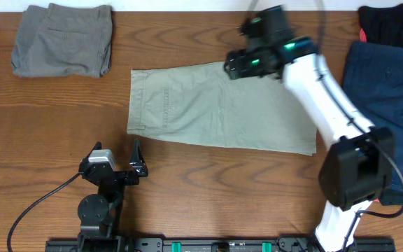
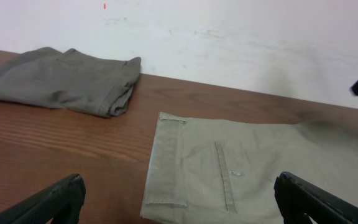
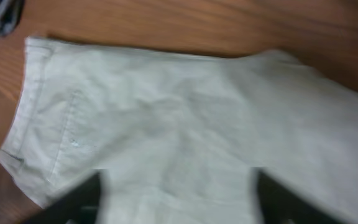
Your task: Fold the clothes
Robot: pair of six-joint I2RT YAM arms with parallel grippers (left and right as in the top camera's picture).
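Note:
Pale khaki shorts lie flat mid-table, waistband to the left, back pocket up; they also show in the left wrist view and the right wrist view. My right gripper hovers over their far edge, open and empty; its blurred fingers straddle bare cloth. My left gripper is open and empty near the front edge, short of the waistband; its fingers sit wide apart. Folded grey shorts lie far left. A navy garment and a black one lie at the right.
Brown wooden table with a white wall behind in the left wrist view. A cable runs from the left gripper out to the left and down to the front edge. The right arm's white links cross over the khaki shorts' right end.

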